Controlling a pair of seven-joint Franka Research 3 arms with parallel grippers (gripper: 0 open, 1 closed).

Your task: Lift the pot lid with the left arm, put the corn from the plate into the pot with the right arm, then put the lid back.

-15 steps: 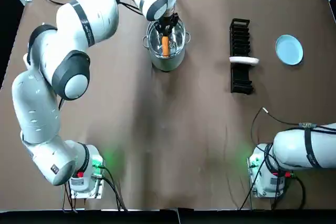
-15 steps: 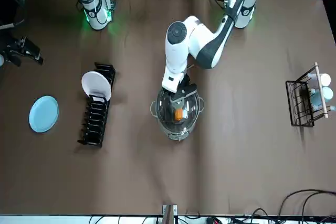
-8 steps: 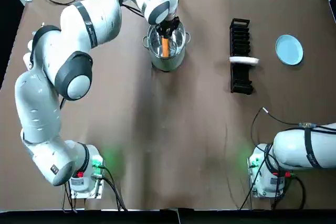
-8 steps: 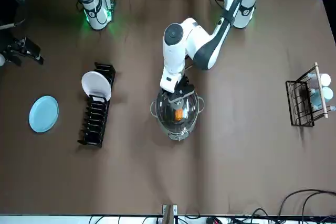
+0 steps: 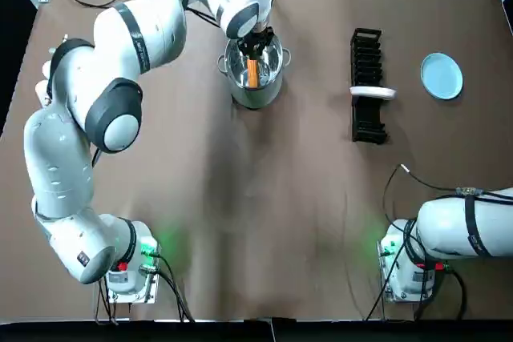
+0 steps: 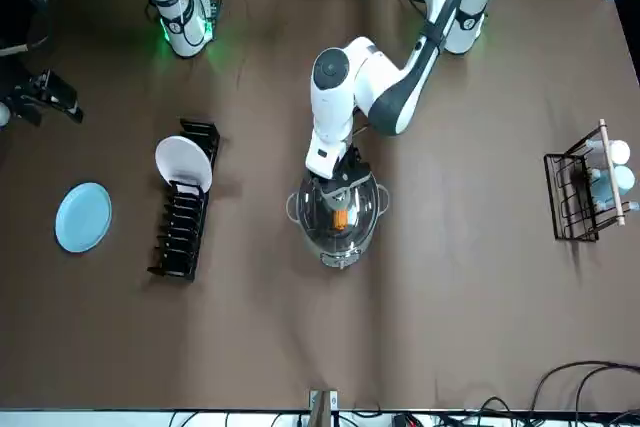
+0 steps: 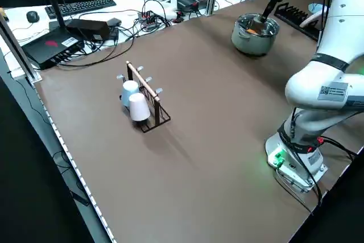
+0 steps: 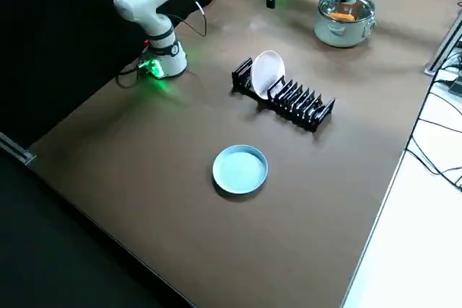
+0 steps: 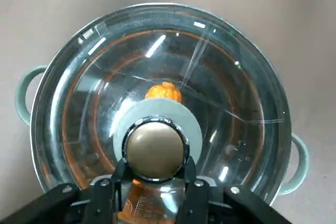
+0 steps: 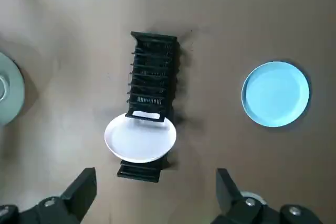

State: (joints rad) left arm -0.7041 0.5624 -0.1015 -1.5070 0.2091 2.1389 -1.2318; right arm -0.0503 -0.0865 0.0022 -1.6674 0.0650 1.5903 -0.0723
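Fingers of the left claw [image 9: 156, 167] press in from either side on the round metal knob [image 9: 156, 148] of the glass lid [image 9: 226, 77], pinching it. The lid sits flat on the steel pot [image 5: 255, 92], rim on rim, directly beneath the claw, which points straight down at the end of the outstretched left arm. Through the glass, the orange corn [image 9: 163, 91] lies inside the pot, just under the knob and partly hidden by it. The pot's two side handles stick out to either side of the claw. Well off to the claw's right stands a black dish rack [image 5: 367, 86] with a white plate [image 5: 373, 92] upright in one slot. Beyond that rack, farther from the claw, a light blue plate [image 5: 442, 75] lies flat on the brown table [image 5: 264, 214]. The right arm is folded back by its base at the near right corner, and the right claw [image 10: 155, 176] hangs high over the table with its fingers spread wide, well apart from the pot
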